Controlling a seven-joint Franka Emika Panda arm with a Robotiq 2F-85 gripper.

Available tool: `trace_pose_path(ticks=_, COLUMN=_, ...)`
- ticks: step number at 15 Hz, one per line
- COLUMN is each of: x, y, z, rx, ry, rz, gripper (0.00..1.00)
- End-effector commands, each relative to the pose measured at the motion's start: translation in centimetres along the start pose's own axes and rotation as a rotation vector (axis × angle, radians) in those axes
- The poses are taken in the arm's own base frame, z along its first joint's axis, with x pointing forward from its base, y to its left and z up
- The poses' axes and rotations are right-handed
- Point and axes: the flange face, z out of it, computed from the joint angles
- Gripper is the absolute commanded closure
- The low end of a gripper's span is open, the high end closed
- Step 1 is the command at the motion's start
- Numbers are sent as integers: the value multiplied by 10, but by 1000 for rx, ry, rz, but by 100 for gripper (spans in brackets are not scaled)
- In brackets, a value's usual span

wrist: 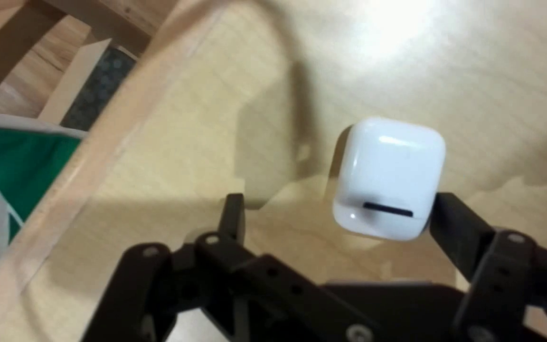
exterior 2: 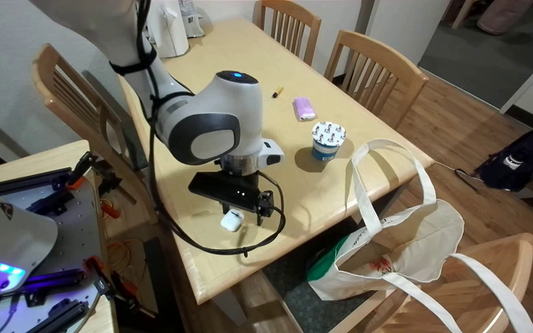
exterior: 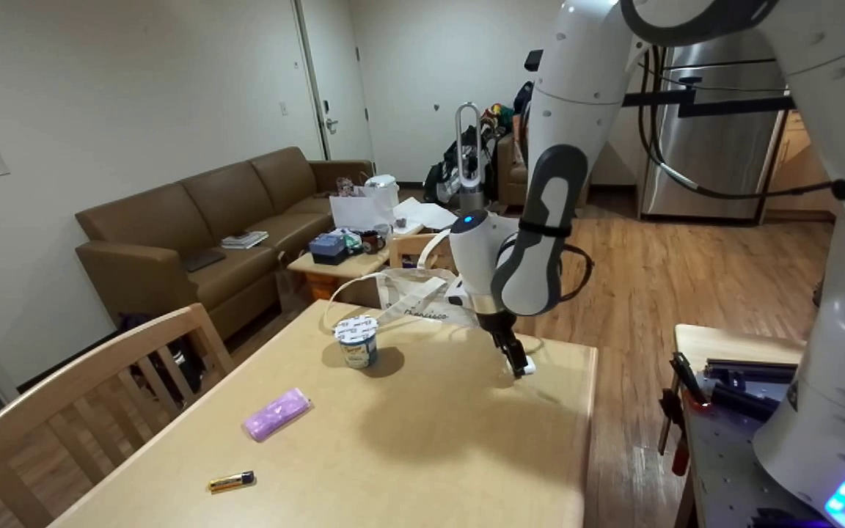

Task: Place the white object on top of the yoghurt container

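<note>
Claw [wrist: 340,206] spread wide near a white earbud case [wrist: 392,175]
It's on the worktop [exterior: 393,488], just beside one finger [wrist: 461,232]; the yoghurt cup [exterior 2: 327,141] stands apart.

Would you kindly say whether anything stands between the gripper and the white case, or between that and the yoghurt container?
Nothing visible: in the wrist view the open gripper has the white case between its jaws, and neither exterior view shows an obstacle between it and the yoghurt container; the tote bag is off that line.
</note>
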Motion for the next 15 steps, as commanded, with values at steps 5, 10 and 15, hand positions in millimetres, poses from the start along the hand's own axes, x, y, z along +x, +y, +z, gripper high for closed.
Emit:
trace_pose_path(ticks=5, x=-10, y=-5, z=9, rx=-44, ry=-57, rz=8, gripper=0)
trace_pose_path(ticks=10, x=-2, y=-15, z=12, rx=-16, ry=-53, rz=-83, gripper=33)
trace_pose_path(ticks=15, x=4, y=-18, z=6, rx=2, ry=-57, rz=-110, gripper=66)
